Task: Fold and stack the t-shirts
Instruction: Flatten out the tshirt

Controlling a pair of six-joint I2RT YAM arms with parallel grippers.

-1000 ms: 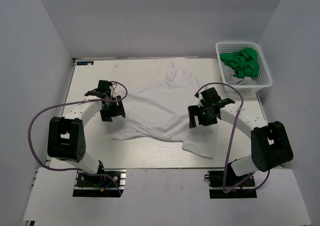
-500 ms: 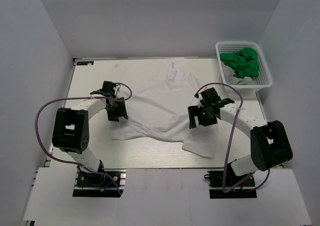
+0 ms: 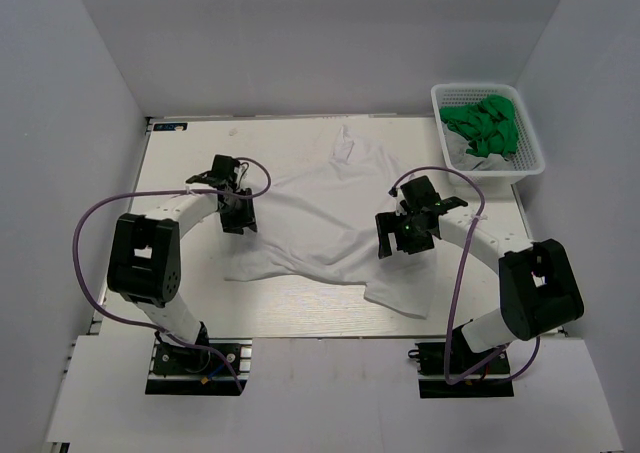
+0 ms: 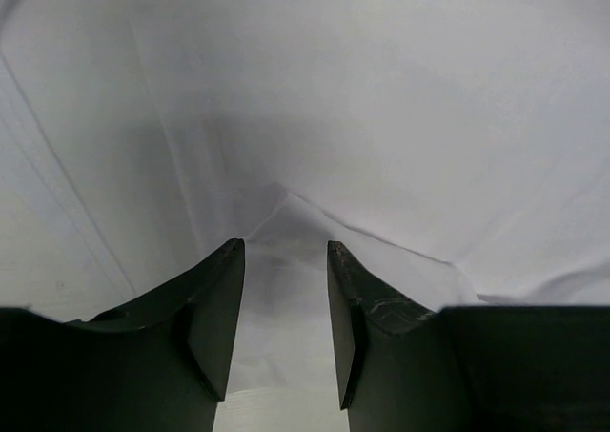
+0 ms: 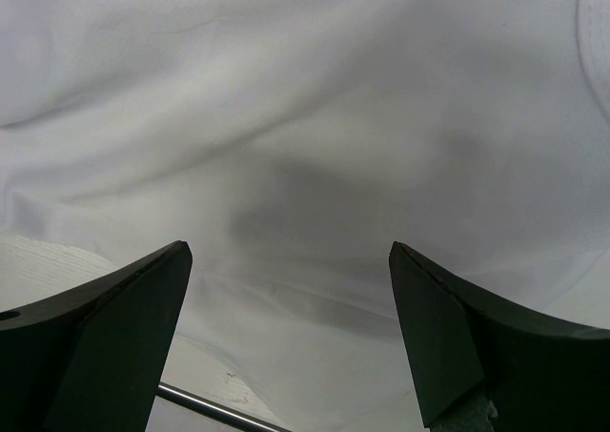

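On pale table, white t-shirt lengthwise left-to-right, slightly diagonal; left hand, right hand apart.

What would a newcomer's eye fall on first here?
A crumpled white t-shirt covers the middle of the table, with the left end effector at its left edge and the right end effector over its right side. Bright green cloth lies in the white basket, far right.

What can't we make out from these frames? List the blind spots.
Top external: what lies under the green garment in the basket; the pile hides it.
Top external: white t-shirt beneath the right gripper; the gripper covers it.
Left wrist: whether the left gripper touches cloth; no depth cue.
Right wrist: which shirt part; cloth runs off the frame.
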